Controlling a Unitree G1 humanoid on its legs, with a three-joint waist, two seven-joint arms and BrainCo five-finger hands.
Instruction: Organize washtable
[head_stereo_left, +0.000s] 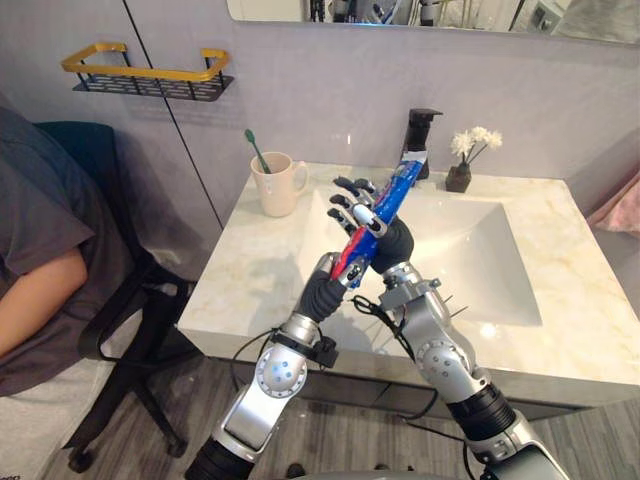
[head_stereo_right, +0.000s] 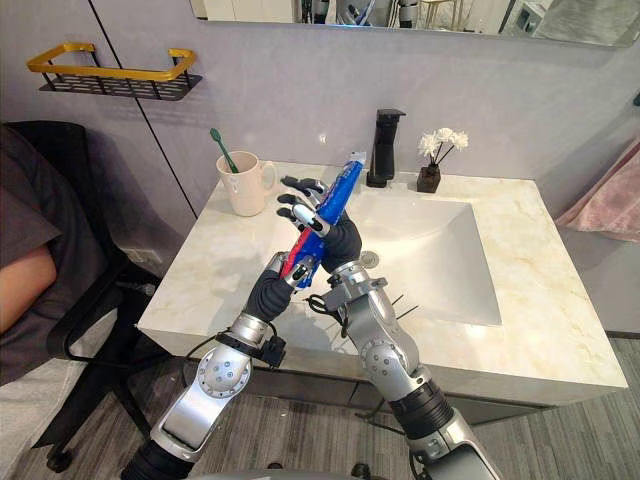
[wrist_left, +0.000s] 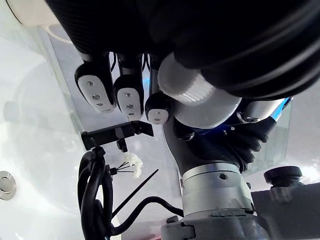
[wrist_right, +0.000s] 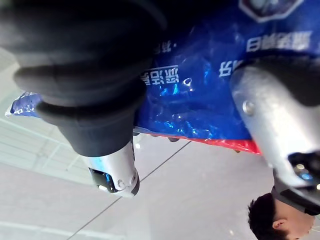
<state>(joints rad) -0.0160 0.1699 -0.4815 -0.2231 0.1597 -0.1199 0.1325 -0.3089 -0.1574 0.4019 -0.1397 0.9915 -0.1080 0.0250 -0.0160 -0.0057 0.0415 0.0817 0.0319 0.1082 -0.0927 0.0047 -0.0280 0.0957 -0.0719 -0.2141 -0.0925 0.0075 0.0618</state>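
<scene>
A blue and red toothpaste tube (head_stereo_left: 385, 208) is held tilted above the white sink basin (head_stereo_left: 480, 255). My right hand (head_stereo_left: 372, 222) is shut round the tube's middle; in the right wrist view its thumb and a finger (wrist_right: 272, 125) clamp the blue tube (wrist_right: 200, 95). My left hand (head_stereo_left: 332, 275) sits just below and is curled on the tube's red lower end (head_stereo_right: 296, 262). At the back left of the marble counter (head_stereo_left: 260, 285) stands a cream mug (head_stereo_left: 278, 185) holding a green toothbrush (head_stereo_left: 256, 150).
A black faucet (head_stereo_left: 420, 140) and a small vase of white flowers (head_stereo_left: 465, 160) stand behind the basin. A yellow-rimmed wire shelf (head_stereo_left: 150, 75) hangs on the wall. A person (head_stereo_left: 35, 250) sits on a black chair (head_stereo_left: 120, 330) to the left. Pink cloth (head_stereo_left: 620, 205) hangs at right.
</scene>
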